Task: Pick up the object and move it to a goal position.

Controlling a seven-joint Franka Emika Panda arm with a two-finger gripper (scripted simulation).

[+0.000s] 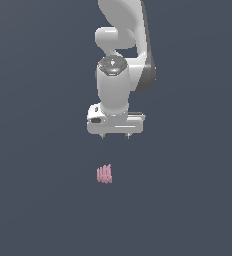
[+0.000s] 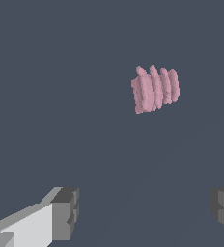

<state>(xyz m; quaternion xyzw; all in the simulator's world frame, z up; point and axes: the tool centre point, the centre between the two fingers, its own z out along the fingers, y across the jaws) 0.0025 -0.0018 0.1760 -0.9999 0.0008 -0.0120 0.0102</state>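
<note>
The object [image 1: 104, 174] is a tiny pale pink item with upright ribs, lying on the dark grey floor. It is far smaller than the white gripper [image 1: 115, 136], which hangs above it and apart from it, slightly toward the exterior view's right. The wrist view shows the pink object [image 2: 155, 89] ahead of the gripper [image 2: 145, 212], whose grey fingertips [image 2: 65, 212] stand wide apart with nothing between them. The gripper is open.
The white arm [image 1: 120, 45] rises behind the gripper to the frame's upper edge. A plain dark grey surface [image 1: 38, 200] fills both views, with no other objects on it.
</note>
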